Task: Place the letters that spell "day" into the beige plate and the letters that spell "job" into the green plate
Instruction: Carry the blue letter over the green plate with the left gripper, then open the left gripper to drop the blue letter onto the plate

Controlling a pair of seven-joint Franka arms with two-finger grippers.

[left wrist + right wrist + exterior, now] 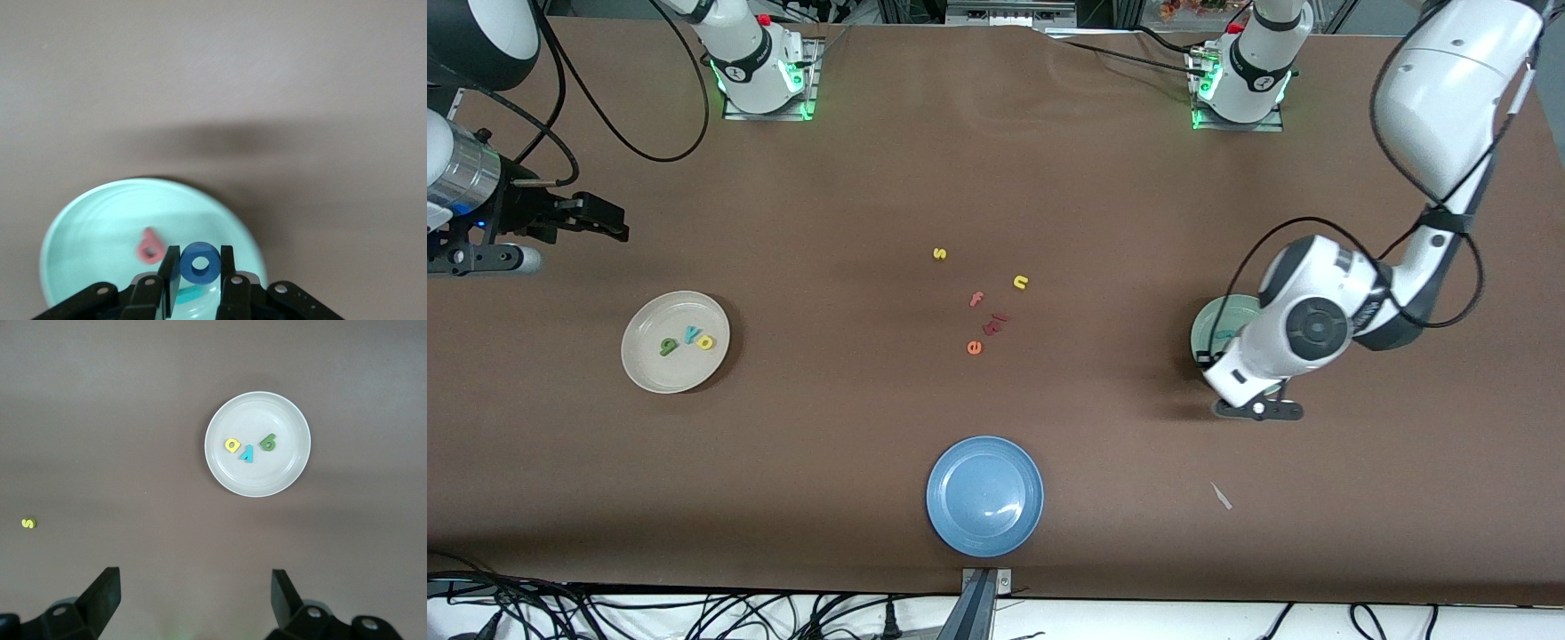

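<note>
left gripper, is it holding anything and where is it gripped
The left gripper holds the blue o by its outer sides, over the green plate. The right gripper holds nothing.

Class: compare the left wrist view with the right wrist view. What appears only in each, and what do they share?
Only the left wrist view: the green plate with the pink b lying in it, and the left gripper shut on the blue o over it. Only the right wrist view: the beige plate holding the yellow a, teal y and green d, the loose yellow s, and the open right gripper. Shared: the brown table.
</note>
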